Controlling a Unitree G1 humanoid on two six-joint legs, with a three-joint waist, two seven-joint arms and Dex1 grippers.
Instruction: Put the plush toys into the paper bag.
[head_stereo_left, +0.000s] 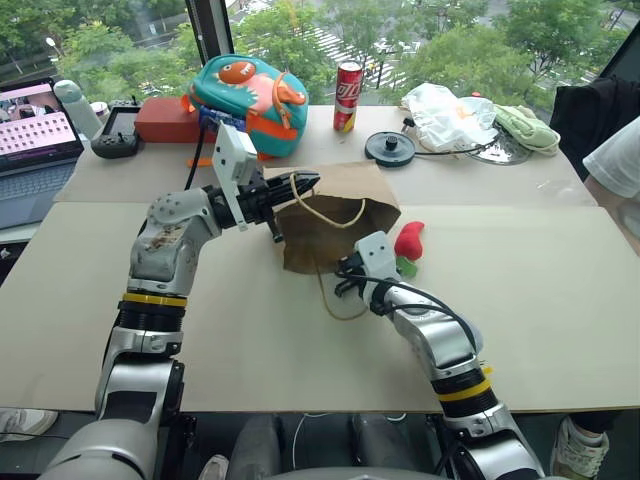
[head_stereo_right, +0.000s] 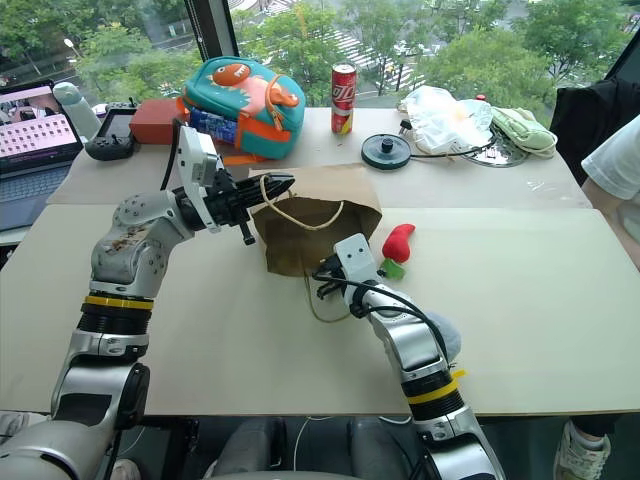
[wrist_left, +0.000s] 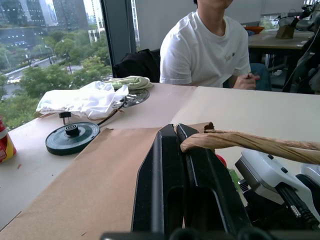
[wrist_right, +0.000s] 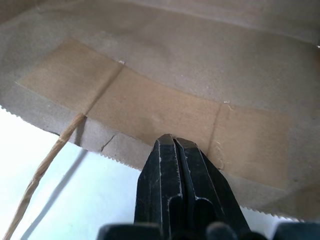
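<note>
**Bag held by its upper handle, pepper toy on the table beside it**

Left and right eye views: lying on the tan table (head_stereo_left: 560, 300), the paper bag (head_stereo_left: 345, 215), brown, mouth turned toward the robot. Raised above that mouth, the left gripper (head_stereo_left: 308, 182), black fingers pressed together on the upper cord handle (head_stereo_left: 330, 214), which hangs in a loop from them. Lower, at the bag's near edge, the right gripper (head_stereo_left: 345, 275), fingers together against the lower lip of the paper; whether paper is actually pinched cannot be told from here. Trailing on the table by it, the second cord handle (head_stereo_left: 335, 310). Just beside the bag, on the robot's right, the red pepper toy (head_stereo_left: 408, 241) with its green end nearest the robot, outside the bag. Along the far edge: a teal and orange backpack (head_stereo_left: 250, 100), a red can (head_stereo_left: 348, 96), a black round disc (head_stereo_left: 390, 148), a white plastic bag (head_stereo_left: 445, 112), a laptop (head_stereo_left: 35, 140).

Left wrist view: fingers (wrist_left: 165, 190) shut side by side, twisted tan cord caught at their tips and running off to one side; brown paper spread beneath. Beyond, a person in a white shirt (wrist_left: 205, 50) seated at the table.

Right wrist view: fingertips (wrist_right: 175, 150) closed tight, lying on the serrated rim of the bag, against the reinforcing strip (wrist_right: 150, 112) inside the mouth; one cord strand over the pale table.
</note>
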